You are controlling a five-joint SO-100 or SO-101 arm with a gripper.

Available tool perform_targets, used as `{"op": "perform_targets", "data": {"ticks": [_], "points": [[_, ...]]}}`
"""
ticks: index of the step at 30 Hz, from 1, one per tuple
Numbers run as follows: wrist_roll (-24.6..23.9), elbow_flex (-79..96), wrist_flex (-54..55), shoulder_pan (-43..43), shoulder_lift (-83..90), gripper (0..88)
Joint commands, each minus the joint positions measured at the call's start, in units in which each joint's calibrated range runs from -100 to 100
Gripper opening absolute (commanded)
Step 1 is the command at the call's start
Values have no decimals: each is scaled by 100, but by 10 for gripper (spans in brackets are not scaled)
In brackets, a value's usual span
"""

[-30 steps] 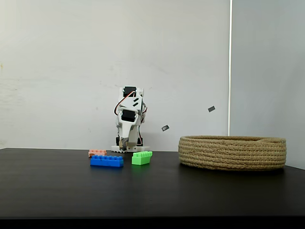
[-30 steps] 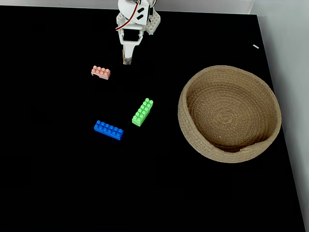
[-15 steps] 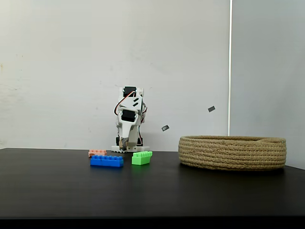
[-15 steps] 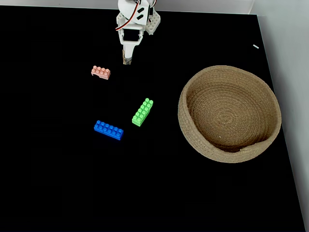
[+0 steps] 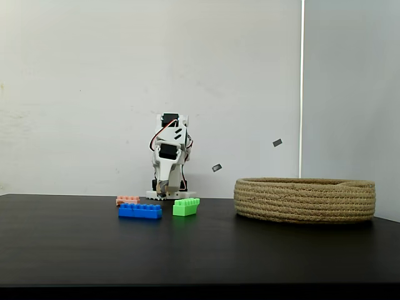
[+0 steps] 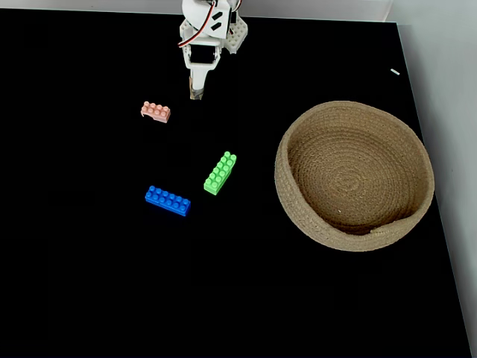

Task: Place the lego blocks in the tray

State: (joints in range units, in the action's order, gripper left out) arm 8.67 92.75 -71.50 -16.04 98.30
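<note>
The black table (image 6: pixel 89 283) carries, in the fixed view from above, the tray (image 6: pixel 298 216) at about 3 o'clock of the frame's centre — a wide, shallow coil of tan rope, nothing lying in it. The white arm (image 6: pixel 211 26) is folded at 12 o'clock, its gripper (image 6: pixel 197 92) pointing down near the surface with the fingers drawn close together and nothing between them. The blue brick (image 6: pixel 167 201) lies at roughly 7 o'clock of the gripper, the green brick (image 6: pixel 220 172) at 5 o'clock, slanted, and the salmon-orange brick (image 6: pixel 156 112) just beside the gripper at 8 o'clock; all three rest on the table, well apart from the tray. In the low fixed view the tray's rim (image 5: pixel 305 183) stands clearly above the bricks (image 5: pixel 140 211). Likely failure modes — a pinch across the slanted green brick could twist it free unless the wrist turns to match its long axis; the flat salmon brick offers little height to grip and may skid; a carried brick brought in low could strike the rope wall.
</note>
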Motion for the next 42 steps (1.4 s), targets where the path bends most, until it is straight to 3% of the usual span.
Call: {"op": "perform_targets", "data": {"ticks": [1,6,10,14,18,23,26,31,42], "points": [[68,-69,74,-28,58,3],[93,-69,82,-3,58,3],[-205,-69,115,145,49,22],[-425,-288,732,-127,-682,87],[-596,-598,1290,-465,-1284,71],[-601,-1802,1573,-1092,-2582,97],[-635,-2358,1581,-1471,-3253,167],[-557,-2330,1756,-1850,-3940,208],[-498,-1957,2689,-1801,-5342,248]]}}
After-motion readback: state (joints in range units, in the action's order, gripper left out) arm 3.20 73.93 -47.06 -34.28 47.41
